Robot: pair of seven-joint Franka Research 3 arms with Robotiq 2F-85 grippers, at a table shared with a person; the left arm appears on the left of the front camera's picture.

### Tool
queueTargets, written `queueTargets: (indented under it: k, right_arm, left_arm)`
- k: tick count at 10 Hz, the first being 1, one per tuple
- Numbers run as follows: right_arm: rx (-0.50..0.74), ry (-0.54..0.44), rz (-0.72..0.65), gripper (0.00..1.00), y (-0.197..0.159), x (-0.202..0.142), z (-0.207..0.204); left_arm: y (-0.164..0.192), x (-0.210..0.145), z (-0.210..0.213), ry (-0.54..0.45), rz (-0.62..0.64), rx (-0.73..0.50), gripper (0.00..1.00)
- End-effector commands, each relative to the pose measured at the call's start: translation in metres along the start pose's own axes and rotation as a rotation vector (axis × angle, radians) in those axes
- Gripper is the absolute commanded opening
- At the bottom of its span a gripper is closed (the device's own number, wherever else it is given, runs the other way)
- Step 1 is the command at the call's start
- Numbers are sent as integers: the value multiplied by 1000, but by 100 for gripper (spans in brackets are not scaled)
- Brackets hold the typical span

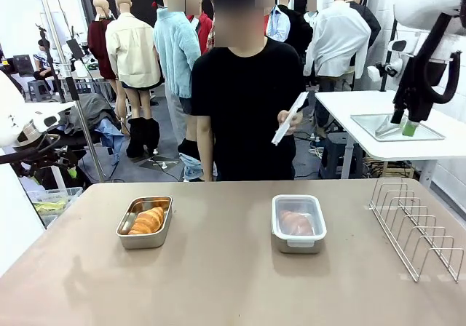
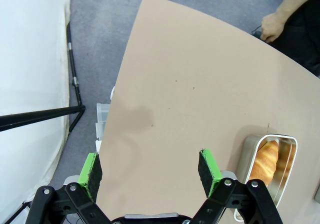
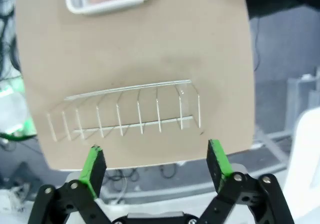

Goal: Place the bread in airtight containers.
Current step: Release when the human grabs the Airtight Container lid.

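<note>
Both grippers, left [image 2: 150,171] and right [image 3: 156,164], stand wide and hold nothing. 1 lidded tin [image 1: 298,223] and 1 uncovered tin [image 1: 145,222] hold croissants mid-table; wire rack [image 1: 415,224] at the right edge.

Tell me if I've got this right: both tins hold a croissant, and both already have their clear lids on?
Not quite. Only the right tin is lidded; the left tin stands open with its croissant uncovered, as the front view shows. The person holds a lid.

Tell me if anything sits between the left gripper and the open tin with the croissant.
Nothing visible does. The left gripper hangs open over bare table, and the open tin with its croissant lies just off to one side, uncovered.
</note>
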State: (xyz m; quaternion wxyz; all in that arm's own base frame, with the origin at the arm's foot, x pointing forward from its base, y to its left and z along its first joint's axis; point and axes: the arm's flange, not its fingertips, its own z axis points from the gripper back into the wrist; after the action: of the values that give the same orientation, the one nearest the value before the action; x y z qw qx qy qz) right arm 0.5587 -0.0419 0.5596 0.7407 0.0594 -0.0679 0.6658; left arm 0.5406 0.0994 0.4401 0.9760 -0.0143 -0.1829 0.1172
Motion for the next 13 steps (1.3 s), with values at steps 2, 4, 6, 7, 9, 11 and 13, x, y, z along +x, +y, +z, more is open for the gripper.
queueTargets:
  k: [2, 4, 6, 7, 9, 11, 13]
  right_arm:
    - [0, 0, 0, 100, 0, 0, 0]
    - [0, 0, 0, 100, 0, 0, 0]
    - [0, 0, 0, 100, 0, 0, 0]
    - [0, 0, 0, 100, 0, 0, 0]
    - [0, 0, 0, 100, 0, 0, 0]
    - [0, 0, 0, 100, 0, 0, 0]
    - [0, 0, 0, 100, 0, 0, 0]
  left_arm:
    - [1, 0, 2, -7, -4, 9, 100]
    - [1, 0, 2, -7, -4, 9, 100]
    - [1, 0, 2, -7, -4, 9, 100]
    - [1, 0, 2, -7, -4, 9, 100]
    - [1, 0, 2, -7, -4, 9, 100]
    - [1, 0, 2, -7, -4, 9, 100]
    - [1, 0, 2, -7, -4, 9, 100]
